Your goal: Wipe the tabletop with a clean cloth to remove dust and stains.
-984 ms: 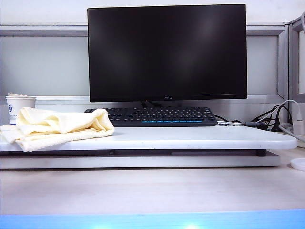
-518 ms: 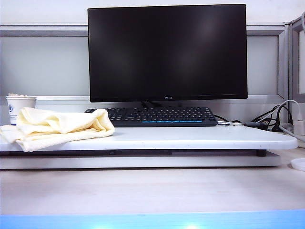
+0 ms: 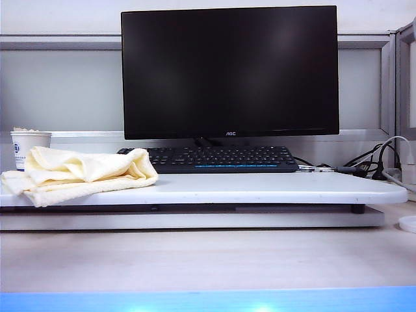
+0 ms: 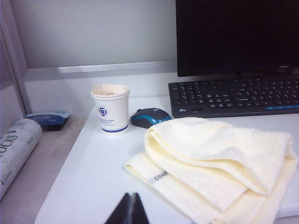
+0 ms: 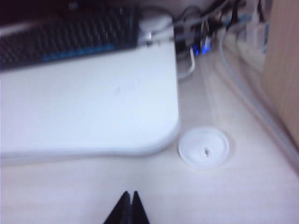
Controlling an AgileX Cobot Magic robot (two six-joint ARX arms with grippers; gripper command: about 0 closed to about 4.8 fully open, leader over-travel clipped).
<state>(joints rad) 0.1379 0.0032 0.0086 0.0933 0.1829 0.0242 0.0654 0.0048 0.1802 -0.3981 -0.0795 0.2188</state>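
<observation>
**A:** Where is the cloth [image 4: 219, 168]?

**B:** Folded in a heap on the tabletop [image 4: 88, 177], just ahead of the left gripper [image 4: 129, 210] and to one side. Beyond it stand a paper cup [image 4: 111, 108], a blue mouse [image 4: 149, 117] and a black keyboard [image 4: 236, 95].

**A:** The left gripper?

**B:** Fingertips pressed together, holding nothing, well above the board's near edge.

**A:** And the right gripper [image 5: 128, 209]?

**B:** Also closed and empty, over the wooden desk [image 5: 154, 191], short of the tabletop's rounded corner and near a white round cap [image 5: 204, 148].
</observation>
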